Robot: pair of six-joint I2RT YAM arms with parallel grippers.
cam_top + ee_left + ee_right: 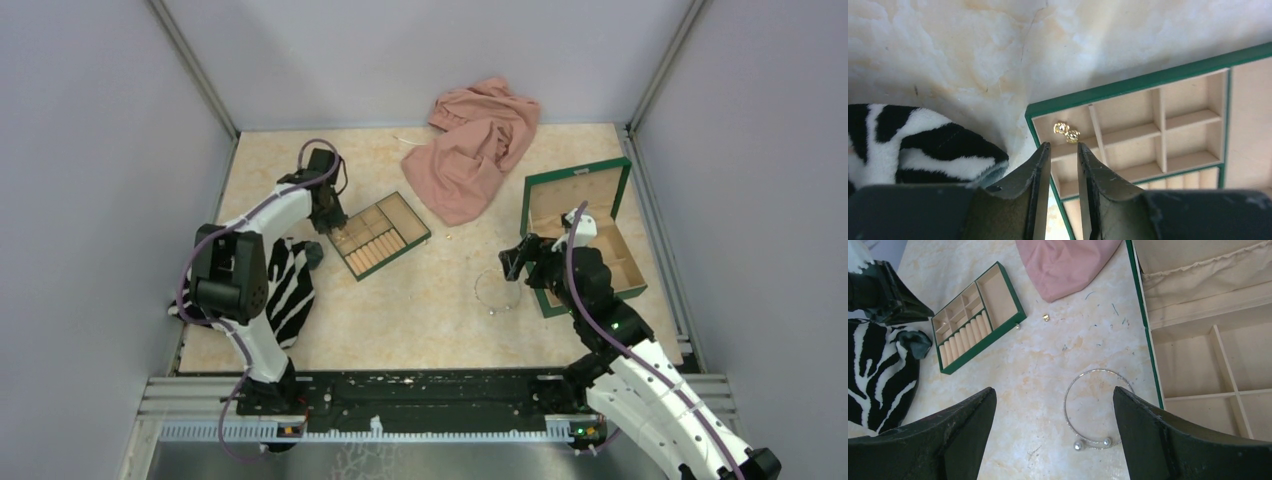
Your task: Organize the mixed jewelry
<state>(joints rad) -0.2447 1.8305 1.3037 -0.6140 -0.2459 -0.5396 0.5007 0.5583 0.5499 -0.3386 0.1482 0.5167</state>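
Observation:
A thin silvery loop with two pearl bead ends [1064, 409] lies flat on the marble, beside the open green box [1153, 365]. My right gripper [1054, 390] hangs above it, jaws wide open and empty; in the top view the loop [493, 311] lies just below that gripper [515, 262]. A pair of gold beads [1066, 131] rests in a corner compartment of the small green-edged tray [1148, 80]. My left gripper [1064, 146] is just above that corner, fingers a narrow gap apart with nothing between them. A gold speck [1046, 317] lies loose on the table.
The tray [400, 212] lies left of centre and the green box [578, 195] stands open at the right. A pink cloth [475, 150] lies at the back. A zebra-striped cloth [290, 285] lies by the left arm. A small pearl [1017, 326] sits at the tray's edge.

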